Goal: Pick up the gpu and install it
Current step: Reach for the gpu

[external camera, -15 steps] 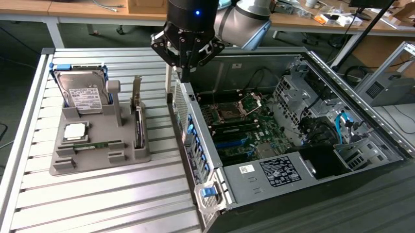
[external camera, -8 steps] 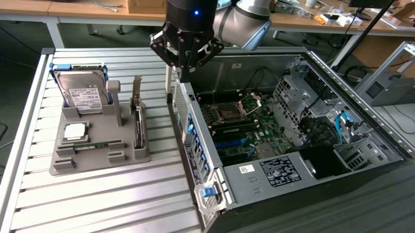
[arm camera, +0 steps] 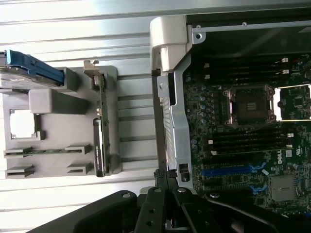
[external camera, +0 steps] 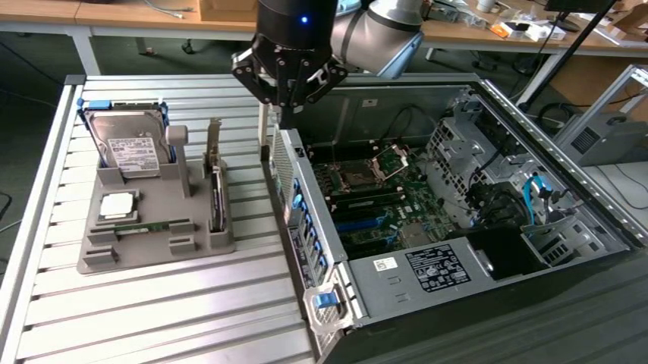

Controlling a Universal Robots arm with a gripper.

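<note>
End effector (external camera: 287, 114) closed, empty; gpu (external camera: 215, 189), dark green with silver bracket, stands edgewise.

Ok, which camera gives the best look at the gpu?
The wrist view: the gpu shows its full length, standing on edge in the gray holder. The exterior view shows it foreshortened, bracket up.

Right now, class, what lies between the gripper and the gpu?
Bare table slats and the holder's rim separate the gripper from the gpu; the wrist view shows it best.
</note>
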